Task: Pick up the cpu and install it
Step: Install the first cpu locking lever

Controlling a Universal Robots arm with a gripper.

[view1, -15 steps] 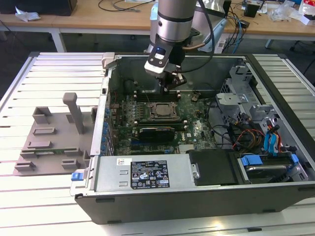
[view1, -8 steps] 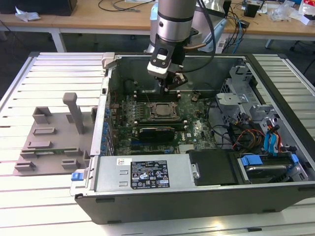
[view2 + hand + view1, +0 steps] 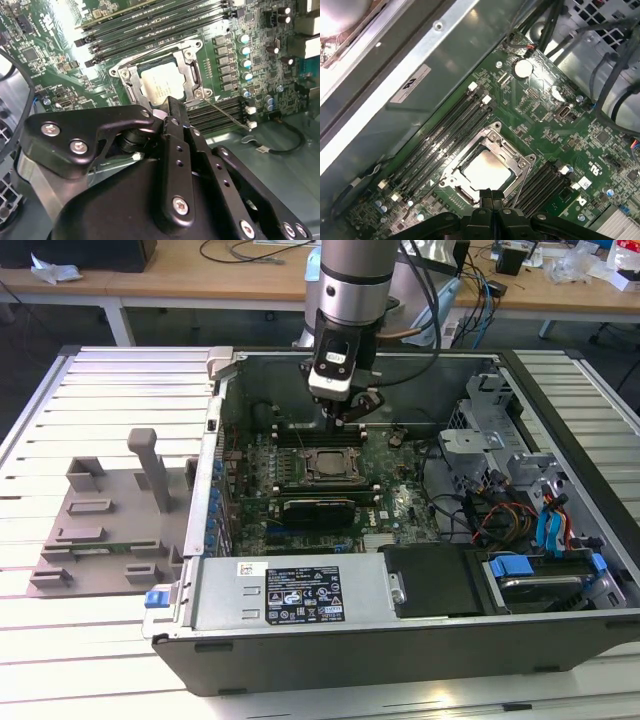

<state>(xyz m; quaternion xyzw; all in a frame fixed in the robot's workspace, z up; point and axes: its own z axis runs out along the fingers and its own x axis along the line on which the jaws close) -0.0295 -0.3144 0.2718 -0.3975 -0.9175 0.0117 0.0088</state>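
The work is at the install end, as far as I can judge. The cpu (image 3: 487,170) already lies flat inside its socket near the middle of the motherboard (image 3: 400,505), with a bank of memory slots (image 3: 445,135) on either side of it. Its pale silver top is bare and is boxed in by the metal socket frame (image 3: 495,131).

The gripper (image 3: 490,194) hangs low inside the open computer case (image 3: 230,590), over the socket and just beside the near edge of the chip. Its two fingers are pressed together with nothing between them, so it carries no load. Whether the tips touch the chip or the frame I cannot tell from either wrist view.

A thin wire lever (image 3: 225,114) runs out from one corner of the socket across the neighbouring slots (it looks unlatched to me, though that is a reading, not a certainty). So I judge the chip placed but perhaps not yet locked down.

Any move from here calls for a straight, gentle path. The tips sit close to the frame, so a sideways nudge could shift the chip on its seat. The grey fixture (image 3: 110,530) lies on the bench (image 3: 100,380) outside the case, well apart from the work.
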